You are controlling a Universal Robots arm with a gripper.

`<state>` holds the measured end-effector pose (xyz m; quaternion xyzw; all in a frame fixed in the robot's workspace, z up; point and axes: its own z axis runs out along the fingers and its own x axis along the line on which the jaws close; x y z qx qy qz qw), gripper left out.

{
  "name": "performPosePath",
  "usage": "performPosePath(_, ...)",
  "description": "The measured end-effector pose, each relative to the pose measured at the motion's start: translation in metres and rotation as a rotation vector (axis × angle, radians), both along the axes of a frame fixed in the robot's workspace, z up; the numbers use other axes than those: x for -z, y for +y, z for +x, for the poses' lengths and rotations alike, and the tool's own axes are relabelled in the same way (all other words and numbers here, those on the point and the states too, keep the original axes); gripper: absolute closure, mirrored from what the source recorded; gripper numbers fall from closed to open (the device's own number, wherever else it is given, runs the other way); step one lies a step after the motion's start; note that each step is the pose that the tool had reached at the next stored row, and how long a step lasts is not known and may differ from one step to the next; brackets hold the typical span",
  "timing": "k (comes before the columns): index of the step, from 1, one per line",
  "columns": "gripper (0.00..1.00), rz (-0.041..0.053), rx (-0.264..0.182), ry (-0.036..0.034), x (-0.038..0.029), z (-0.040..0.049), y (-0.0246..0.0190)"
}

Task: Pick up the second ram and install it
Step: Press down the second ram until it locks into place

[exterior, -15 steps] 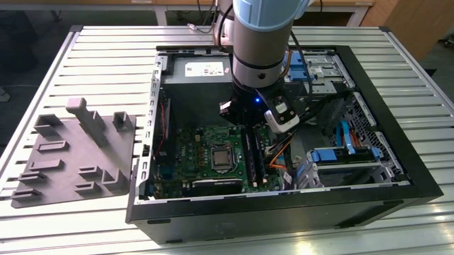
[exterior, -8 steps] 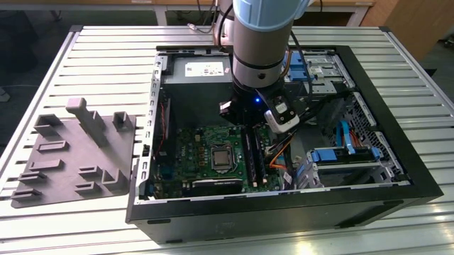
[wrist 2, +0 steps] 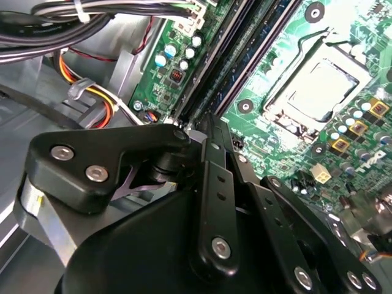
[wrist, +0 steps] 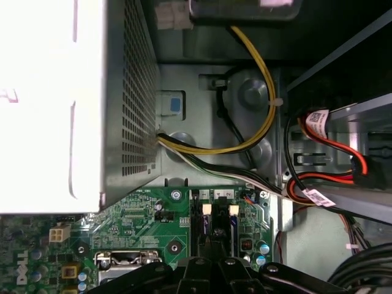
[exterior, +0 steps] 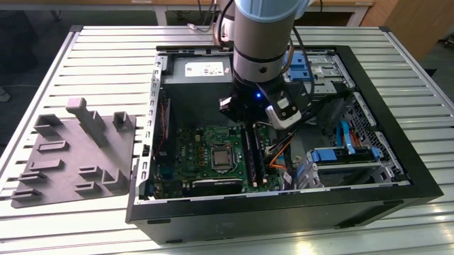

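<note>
Tool (wrist 2: pixel 205 131) sat low inside the open computer case (exterior: pixel 397 175), fingers drawn together over the second ram (exterior: pixel 260 154), which stood in its motherboard socket beside the processor (exterior: pixel 222 158); grip itself undetermined.

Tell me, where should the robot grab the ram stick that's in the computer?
Probably by its long top edge, pinching the flat faces, coming straight down. The ram stick stands on edge on the motherboard, so only that thin upper edge is free, and the computer case walls block sideways approaches.
</note>
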<state>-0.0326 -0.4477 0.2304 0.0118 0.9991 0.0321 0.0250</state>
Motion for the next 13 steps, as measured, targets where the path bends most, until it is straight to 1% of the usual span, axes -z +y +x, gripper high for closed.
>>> performPosePath(3, 0.89, -0.0002, 0.000, 0.0001, -0.0049, 0.0000, 0.0000)
performPosePath(5, 0.89, -0.0002, 0.000, 0.0001, -0.0066, 0.0000, 0.0000)
performPosePath(13, 0.89, -0.0003, 0.000, 0.0001, -0.0069, 0.0000, -0.0005)
